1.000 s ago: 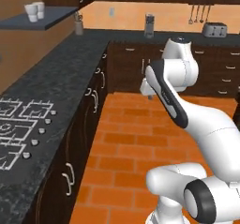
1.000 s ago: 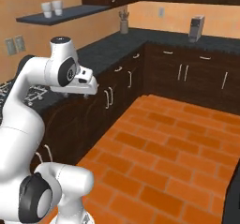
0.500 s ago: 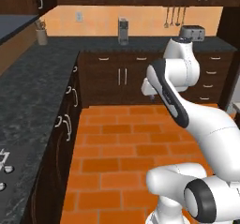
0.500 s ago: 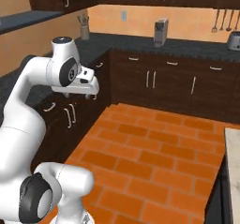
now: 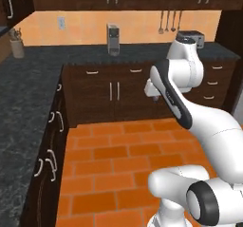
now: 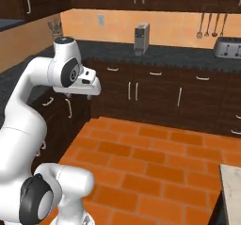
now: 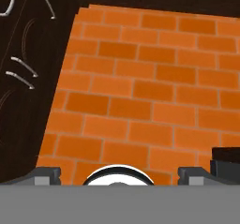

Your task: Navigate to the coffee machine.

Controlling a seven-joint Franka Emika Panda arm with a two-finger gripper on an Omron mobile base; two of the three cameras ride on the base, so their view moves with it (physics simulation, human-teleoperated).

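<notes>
My gripper (image 7: 115,171) hangs empty with its tips spread wide above the brick floor (image 7: 140,96), and since the coffee machine (image 5: 112,39) stands on the far counter (image 5: 142,55) ahead, I should drive straight across, arm tucked, and stop short of the cabinets (image 5: 114,90)

Coffee machine (image 5: 113,39) grey-silver, dark recessed front. Toaster (image 6: 228,47) silver. Counter (image 5: 28,93) speckled black-grey stone. Cabinets (image 6: 155,94) dark brown, silver handles. Backsplash (image 5: 137,29) pale orange. Under the gripper (image 7: 118,173), floor (image 7: 154,96) is orange brick with lighter grout lines. Fingertips (image 7: 46,174) dark grey.
</notes>
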